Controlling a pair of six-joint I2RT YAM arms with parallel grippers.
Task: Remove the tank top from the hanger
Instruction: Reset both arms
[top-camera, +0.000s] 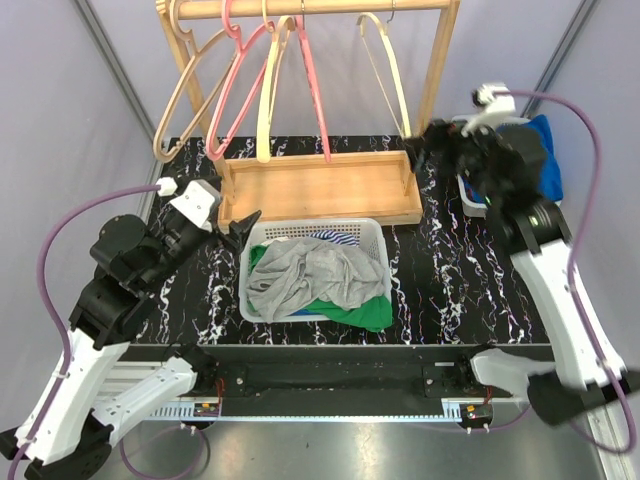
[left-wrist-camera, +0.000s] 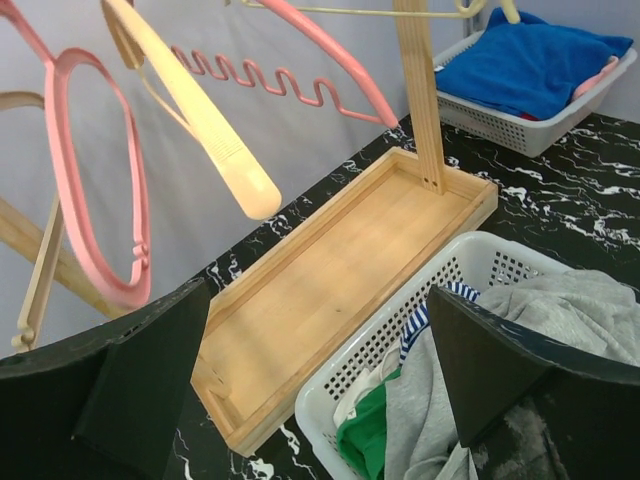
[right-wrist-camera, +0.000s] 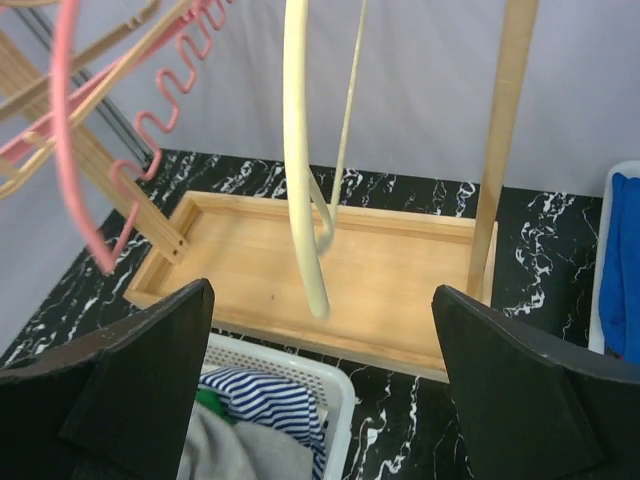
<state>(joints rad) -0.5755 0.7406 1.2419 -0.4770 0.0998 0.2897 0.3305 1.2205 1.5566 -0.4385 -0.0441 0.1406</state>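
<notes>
Surface: black table (top-camera: 440, 290) veined in white like marble, with a metal rail (top-camera: 320, 410) along its near edge where both arm bases are bolted.
Room: pale lilac-grey walls (top-camera: 80, 120) close behind and to either side; grey floor (top-camera: 350, 455) below the near edge.
Rack: a wooden tray base (top-camera: 320, 190) stands at the back of the table, with uprights carrying a wooden bar (top-camera: 320, 8).
Hangers: pink hangers (top-camera: 240, 80), a wooden hanger (top-camera: 185, 90) and two cream hangers (top-camera: 385, 70) hang tilted from the bar, all showing bare frames.
White basket (top-camera: 245, 290): just in front of the tray base, mid-table, heaped with clothes.
Grey garment (top-camera: 310, 275): crumpled on top of the heap, over a striped garment (top-camera: 335, 238) and a green garment (top-camera: 360, 312); whether the grey one is the tank top cannot be told.
Second basket (top-camera: 470, 200): at the right rear of the table, holding blue cloth (top-camera: 545, 150).
Left gripper (left-wrist-camera: 318, 300): fingers wide apart and holding nothing, near the left end of the tray base, above the basket's back left corner.
Right gripper (right-wrist-camera: 320, 290): fingers wide apart and holding nothing, near the rack's right upright; one cream hanger hangs ahead of it, untouched.
</notes>
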